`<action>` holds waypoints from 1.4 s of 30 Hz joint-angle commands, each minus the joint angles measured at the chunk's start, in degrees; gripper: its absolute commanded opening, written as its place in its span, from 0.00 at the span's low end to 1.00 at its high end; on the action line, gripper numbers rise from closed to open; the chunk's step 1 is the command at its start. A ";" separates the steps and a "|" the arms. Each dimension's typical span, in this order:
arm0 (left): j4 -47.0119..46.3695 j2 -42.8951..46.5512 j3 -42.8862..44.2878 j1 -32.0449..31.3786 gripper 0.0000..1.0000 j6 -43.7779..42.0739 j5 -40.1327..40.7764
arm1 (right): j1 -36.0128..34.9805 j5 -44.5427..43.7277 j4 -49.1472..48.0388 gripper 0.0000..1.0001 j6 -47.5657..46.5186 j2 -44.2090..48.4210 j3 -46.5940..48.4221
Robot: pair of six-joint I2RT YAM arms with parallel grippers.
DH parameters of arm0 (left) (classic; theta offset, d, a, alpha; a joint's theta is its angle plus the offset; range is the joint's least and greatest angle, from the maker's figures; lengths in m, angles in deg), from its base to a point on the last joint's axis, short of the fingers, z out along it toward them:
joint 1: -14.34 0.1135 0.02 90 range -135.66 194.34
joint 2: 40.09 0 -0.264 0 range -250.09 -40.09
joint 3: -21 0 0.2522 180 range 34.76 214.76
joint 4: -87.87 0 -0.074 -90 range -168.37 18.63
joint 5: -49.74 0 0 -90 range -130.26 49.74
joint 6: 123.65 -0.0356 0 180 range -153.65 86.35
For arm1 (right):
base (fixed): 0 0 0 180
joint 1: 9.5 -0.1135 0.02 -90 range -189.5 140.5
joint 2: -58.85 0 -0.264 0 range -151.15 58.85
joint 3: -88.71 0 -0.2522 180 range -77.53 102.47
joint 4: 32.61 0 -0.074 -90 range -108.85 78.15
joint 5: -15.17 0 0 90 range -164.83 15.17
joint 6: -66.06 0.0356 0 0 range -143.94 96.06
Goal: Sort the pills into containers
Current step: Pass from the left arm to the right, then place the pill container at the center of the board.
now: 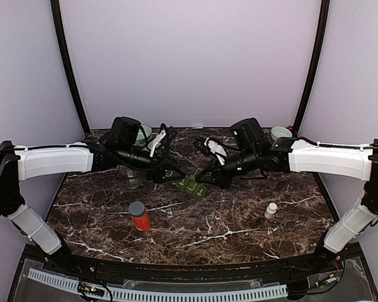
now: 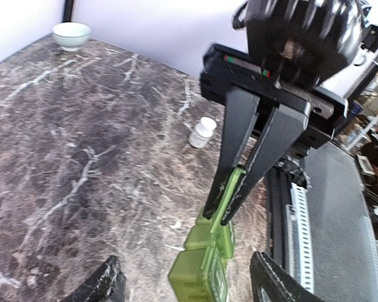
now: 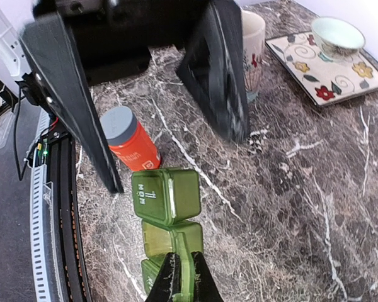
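Right wrist: right tool (image 3: 183, 267) clamped on pill organizer (image 3: 167, 198) edge, bottle (image 3: 129, 141) below.

Dark marble table (image 1: 239, 229) carries orange bottle (image 1: 139, 216), white bottle (image 1: 271, 210).

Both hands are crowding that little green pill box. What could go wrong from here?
1. The right hand pinches only a thin edge of the green pill box, so the box might twist or slip out.
2. The left hand is spread open around the box's other end, and one finger looks close to the box. A sideways swing could knock the box loose.
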 commanded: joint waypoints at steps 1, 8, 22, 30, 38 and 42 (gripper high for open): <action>-4.84 5.30 -2.37 0.11 0.71 1.81 10.38 | 1.19 -2.43 -2.43 0.00 2.23 1.02 -1.55; -11.60 12.28 -8.52 0.20 0.74 3.80 21.69 | 5.30 -1.57 -5.09 0.00 7.49 -3.82 -0.22; -17.06 22.86 -19.07 -1.94 0.73 4.98 31.75 | 12.92 4.52 -9.53 0.00 20.02 -17.66 6.31; -18.76 26.06 -22.74 -5.13 0.73 3.92 39.19 | 15.50 7.99 -11.68 0.00 24.37 -22.08 6.53; -20.19 27.34 -24.43 -5.82 0.73 4.01 40.67 | 16.61 10.51 -12.16 0.00 25.23 -25.03 7.23; -20.65 27.18 -24.71 -6.08 0.72 4.01 40.66 | 17.10 11.20 -10.86 0.00 24.37 -26.22 7.17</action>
